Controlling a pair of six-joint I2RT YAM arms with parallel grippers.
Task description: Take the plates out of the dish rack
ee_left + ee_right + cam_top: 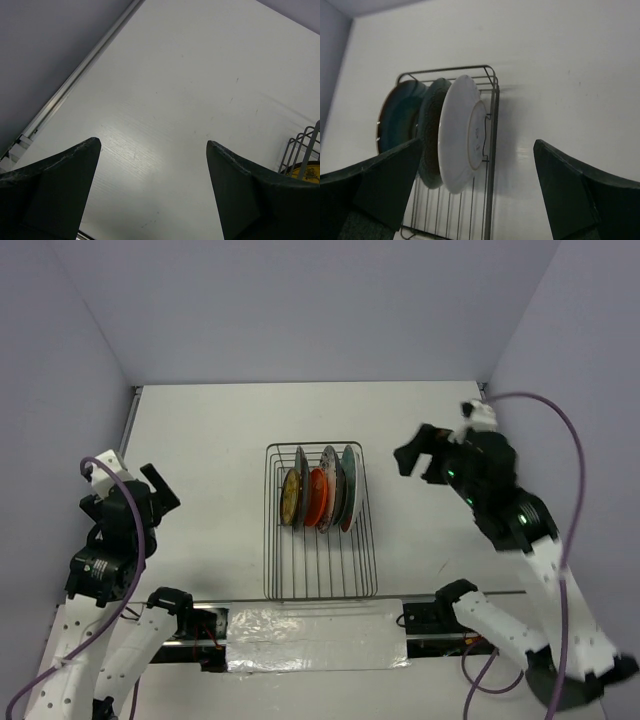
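Left claw (pixel 153 142) and right claw (pixel 477 145) both gape open, empty; plates (pixel 320 498) stand tightly packed in the dish rack (pixel 320 580), so a crooked pinch might chip or topple neighbours.

No text, label, brand, number or sign can be read in any of the three views. The dark marks on the face of the yellow-amber round plate (pixel 290 496), standing in the silver-grey wire dish rack (pixel 320 585), are too small to tell whether they are writing or pattern.
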